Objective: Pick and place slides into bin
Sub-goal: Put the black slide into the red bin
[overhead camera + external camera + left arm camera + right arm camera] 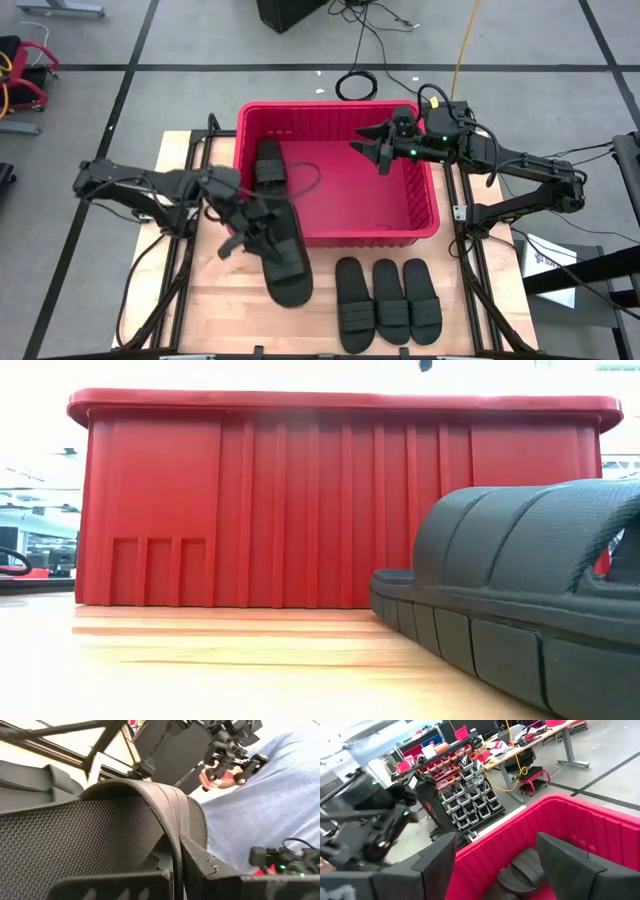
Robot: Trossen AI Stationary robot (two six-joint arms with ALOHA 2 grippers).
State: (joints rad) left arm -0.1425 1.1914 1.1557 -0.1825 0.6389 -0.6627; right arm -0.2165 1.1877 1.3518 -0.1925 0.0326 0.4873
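Nearest the table's front edge, 3 slides (388,300) lie side by side on the wood, soles flat, long axes running front to back, well to the right of the left gripper (252,232). That left pincer is clamped together on the ribbed strap of a 4th slide (285,258), which hangs tilted over the front of the bin (425,190); its long axis runs roughly front to back, its far end past the bin's front wall and its near end angling slightly right, below and in front of the fingers. Just beyond this pincer, inside the red bin along its left wall, a 5th slide (269,162) lies lengthwise front to back. Farther right, the right gripper (381,149) hovers over the bin's interior near the far wall, fingers spread apart and holding nothing, pointing left toward the 5th slide.
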